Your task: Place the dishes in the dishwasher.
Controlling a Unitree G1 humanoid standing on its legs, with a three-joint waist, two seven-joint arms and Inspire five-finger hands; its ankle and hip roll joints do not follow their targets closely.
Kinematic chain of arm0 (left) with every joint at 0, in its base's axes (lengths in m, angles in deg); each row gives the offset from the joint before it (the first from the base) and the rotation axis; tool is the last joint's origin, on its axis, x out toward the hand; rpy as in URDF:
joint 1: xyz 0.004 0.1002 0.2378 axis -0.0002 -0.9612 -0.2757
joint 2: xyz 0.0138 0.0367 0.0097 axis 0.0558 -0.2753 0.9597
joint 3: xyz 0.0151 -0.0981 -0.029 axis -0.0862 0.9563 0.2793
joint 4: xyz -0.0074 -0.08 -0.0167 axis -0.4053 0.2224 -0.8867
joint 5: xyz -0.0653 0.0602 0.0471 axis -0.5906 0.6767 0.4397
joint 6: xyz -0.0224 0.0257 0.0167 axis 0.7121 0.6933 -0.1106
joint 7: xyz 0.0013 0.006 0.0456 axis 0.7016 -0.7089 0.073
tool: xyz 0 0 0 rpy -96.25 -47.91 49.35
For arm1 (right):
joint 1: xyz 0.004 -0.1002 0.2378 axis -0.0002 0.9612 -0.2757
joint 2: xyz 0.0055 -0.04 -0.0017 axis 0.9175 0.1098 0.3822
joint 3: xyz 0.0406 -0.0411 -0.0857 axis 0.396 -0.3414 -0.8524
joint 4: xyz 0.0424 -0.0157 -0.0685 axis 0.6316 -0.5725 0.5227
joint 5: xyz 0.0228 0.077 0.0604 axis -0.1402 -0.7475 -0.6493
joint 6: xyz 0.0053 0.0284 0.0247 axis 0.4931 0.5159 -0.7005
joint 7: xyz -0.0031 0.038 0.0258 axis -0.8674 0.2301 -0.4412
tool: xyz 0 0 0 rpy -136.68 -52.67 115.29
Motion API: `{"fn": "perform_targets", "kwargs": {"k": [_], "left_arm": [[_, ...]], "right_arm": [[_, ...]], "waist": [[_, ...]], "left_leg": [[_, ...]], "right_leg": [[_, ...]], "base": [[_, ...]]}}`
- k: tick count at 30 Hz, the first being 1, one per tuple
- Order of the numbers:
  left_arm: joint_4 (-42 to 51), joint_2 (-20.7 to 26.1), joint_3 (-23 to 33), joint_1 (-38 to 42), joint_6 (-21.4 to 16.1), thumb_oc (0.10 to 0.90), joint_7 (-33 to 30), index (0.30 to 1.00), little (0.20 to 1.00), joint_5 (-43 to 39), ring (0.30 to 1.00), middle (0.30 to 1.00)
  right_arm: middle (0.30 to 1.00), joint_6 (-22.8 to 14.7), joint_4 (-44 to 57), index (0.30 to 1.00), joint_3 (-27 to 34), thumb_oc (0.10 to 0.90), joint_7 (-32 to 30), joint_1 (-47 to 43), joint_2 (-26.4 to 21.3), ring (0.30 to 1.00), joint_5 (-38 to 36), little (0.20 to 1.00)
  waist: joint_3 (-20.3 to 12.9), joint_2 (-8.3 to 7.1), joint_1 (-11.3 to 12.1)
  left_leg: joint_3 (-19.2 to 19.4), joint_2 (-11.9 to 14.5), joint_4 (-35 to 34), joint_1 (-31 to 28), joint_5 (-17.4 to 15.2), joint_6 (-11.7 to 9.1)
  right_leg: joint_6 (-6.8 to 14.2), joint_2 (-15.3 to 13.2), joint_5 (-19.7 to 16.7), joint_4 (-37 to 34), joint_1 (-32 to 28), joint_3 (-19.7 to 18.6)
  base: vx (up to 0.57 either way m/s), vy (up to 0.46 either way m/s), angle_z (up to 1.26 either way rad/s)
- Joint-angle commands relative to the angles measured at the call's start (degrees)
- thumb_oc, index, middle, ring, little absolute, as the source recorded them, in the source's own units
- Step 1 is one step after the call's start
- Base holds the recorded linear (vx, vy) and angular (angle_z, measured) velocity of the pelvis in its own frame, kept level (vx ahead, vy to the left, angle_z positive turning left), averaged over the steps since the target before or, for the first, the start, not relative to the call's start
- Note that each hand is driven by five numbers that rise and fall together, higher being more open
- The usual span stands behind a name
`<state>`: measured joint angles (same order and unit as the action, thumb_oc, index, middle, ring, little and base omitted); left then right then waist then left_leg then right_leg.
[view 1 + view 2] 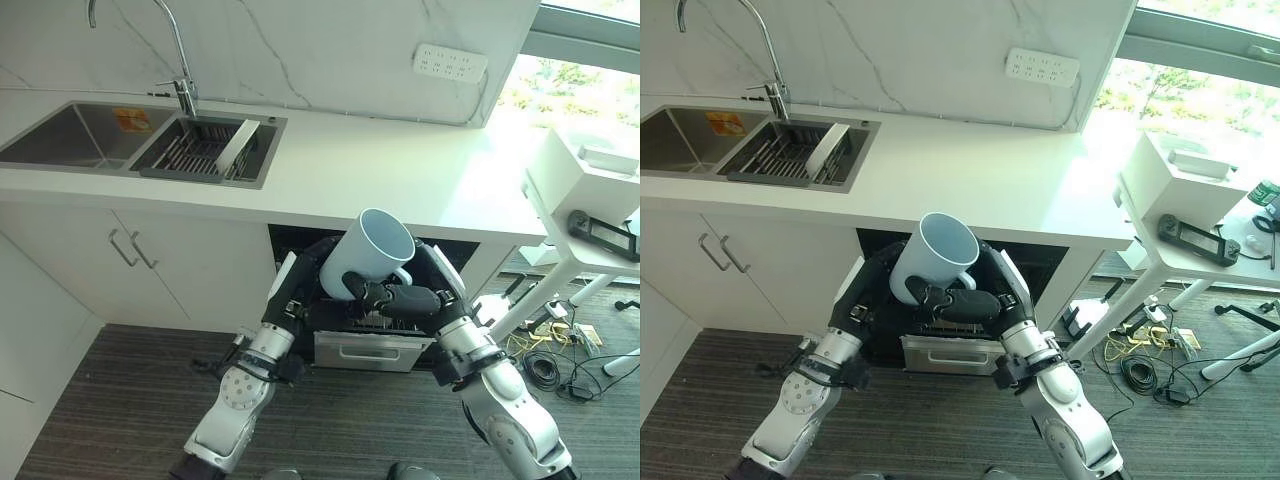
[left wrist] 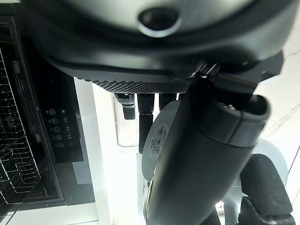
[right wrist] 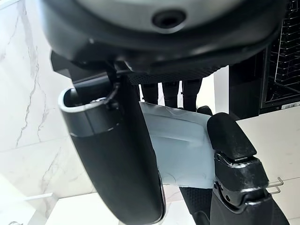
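Pale-blue glazed mug (image 1: 370, 255), round and smooth, sits tilted between your two hands above the open dishwasher (image 1: 370, 340). Your right hand (image 1: 405, 298) curls its fingers round the handle side; your left hand (image 1: 318, 268) presses against the mug's far side, fingers spread on it. Below you see the dishwasher's wire rack (image 2: 14, 154). Up on the white counter (image 1: 400, 170), the steel sink (image 1: 70, 135) holds a slatted drainer (image 1: 205, 150).
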<state>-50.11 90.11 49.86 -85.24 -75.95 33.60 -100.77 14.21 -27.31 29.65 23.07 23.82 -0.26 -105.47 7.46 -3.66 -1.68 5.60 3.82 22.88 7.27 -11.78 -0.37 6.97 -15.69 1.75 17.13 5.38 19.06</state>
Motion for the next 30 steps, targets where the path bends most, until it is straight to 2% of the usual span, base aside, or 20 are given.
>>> {"fn": "perform_targets", "kwargs": {"k": [1, 6, 7, 13, 19, 30], "left_arm": [[-2.0, 2.0, 18.9, -1.8, -3.1, 0.800, -14.8, 0.900, 0.900, -9.0, 0.900, 0.900], [-2.9, 0.3, 20.9, -1.3, -5.5, 0.800, -20.8, 0.900, 0.900, -11.8, 0.900, 0.900], [-2.9, -0.9, 21.7, -1.4, -6.4, 0.800, -23.9, 0.900, 0.900, -13.3, 0.900, 0.900], [-4.6, -4.3, 23.7, -2.2, -7.4, 0.800, -29.0, 0.900, 0.900, -19.1, 0.900, 0.900], [-6.7, -6.1, 24.6, -2.3, -7.9, 0.800, -31.7, 0.900, 0.900, -21.9, 0.900, 0.900], [-8.2, -6.5, 25.4, -2.6, -7.6, 0.800, -33.4, 0.900, 0.900, -22.7, 0.900, 0.900]], "right_arm": [[0.300, -16.7, 4.6, 0.300, 20.1, 0.400, -7.5, -3.2, 2.0, 0.300, -0.8, 0.300], [0.300, -17.5, 4.2, 0.300, 20.8, 0.400, -9.1, -3.3, 2.0, 0.300, -0.3, 0.300], [0.300, -17.7, 4.1, 0.300, 21.3, 0.400, -9.8, -3.3, 2.0, 0.300, -0.4, 0.300], [0.300, -18.3, 4.3, 0.300, 21.9, 0.400, -11.4, -3.1, 2.1, 0.300, -0.1, 0.300], [0.300, -18.5, 4.5, 0.300, 22.2, 0.400, -13.9, -3.4, 1.5, 0.300, 0.2, 0.300], [0.300, -19.6, 4.0, 0.300, 23.4, 0.400, -14.9, -2.9, 1.0, 0.300, 0.0, 0.300]], "waist": [[-0.6, 0.72, -0.5], [-0.8, 0.48, -0.8], [-0.9, 0.32, -0.8], [-1.2, -0.04, -0.9], [-1.6, -0.11, -1.3], [-1.9, -0.18, -1.6]], "left_leg": [[2.8, 3.4, -5.7, -8.8, -6.6, -1.9], [2.7, 3.3, -5.7, -9.0, -6.7, -1.9], [2.6, 3.3, -5.7, -9.0, -6.8, -1.9], [2.6, 3.1, -5.7, -9.2, -7.1, -1.9], [2.6, 3.2, -5.7, -9.2, -7.1, -1.8], [2.8, 3.3, -5.7, -9.0, -7.0, -1.8]], "right_leg": [[4.3, -1.9, 0.1, 0.1, 4.2, -2.3], [4.2, -1.8, 0.0, 0.1, 4.3, -2.6], [4.2, -1.8, 0.1, 0.1, 4.4, -2.7], [4.2, -1.8, 0.1, 0.1, 4.5, -3.0], [4.0, -1.6, 0.1, 0.1, 4.7, -3.6], [3.8, -1.1, 0.6, 0.1, 4.9, -4.3]], "base": [[0.00, -0.003, -0.08], [0.00, -0.003, -0.02], [0.00, 0.000, 0.00], [0.00, 0.000, 0.00], [0.00, 0.000, 0.00], [0.00, -0.004, -0.03]]}}
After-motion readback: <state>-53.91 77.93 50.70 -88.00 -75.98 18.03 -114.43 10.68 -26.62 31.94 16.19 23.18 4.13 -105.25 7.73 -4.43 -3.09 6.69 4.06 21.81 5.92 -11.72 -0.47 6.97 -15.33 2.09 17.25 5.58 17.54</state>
